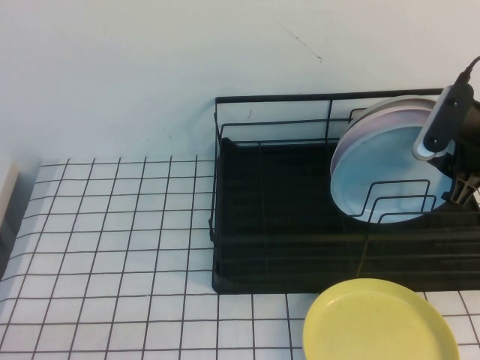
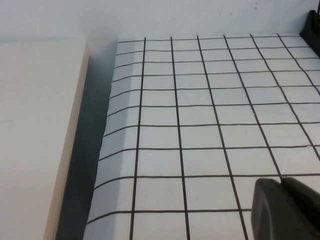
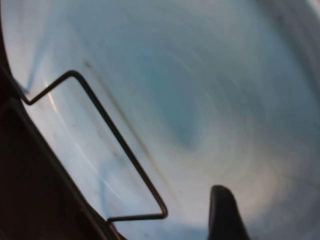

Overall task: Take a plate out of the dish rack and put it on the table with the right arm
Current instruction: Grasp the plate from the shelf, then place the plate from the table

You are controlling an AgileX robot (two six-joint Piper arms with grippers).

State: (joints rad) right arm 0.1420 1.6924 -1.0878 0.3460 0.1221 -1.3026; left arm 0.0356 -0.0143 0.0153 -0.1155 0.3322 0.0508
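So the blue plate (image 1: 382, 176) is still sitting in the dish rack (image 1: 270, 225), standing on edge and leaning back between the upright wires, with a pink plate (image 1: 375, 112) tucked right behind it. A yellow plate (image 1: 379, 322) lies flat on the worktop (image 1: 112, 247) just in front of the rack.

The right hand (image 1: 457, 187) is up at the blue plate's edge, at the end of the rack away from the open stretch of worktop. From its own camera all I get is the plate's face filling the view, one wire loop (image 3: 100, 150) across it and a single dark finger (image 3: 225, 215) poking in. Whether it has actually pinched the rim or is just hovering close, I can't tell.

The left hand (image 2: 287, 210) is parked low over the worktop, well away from the rack, near the edge where a cream-coloured board (image 2: 35, 140) sits alongside. Only a dark corner of it shows, so no idea about its opening either.

Progress-wise: I'd say it's early. Reach looks done; lifting the plate clear of the wires and setting it down on the worktop are both left.

No brands, labels or writing anywhere that I can read.
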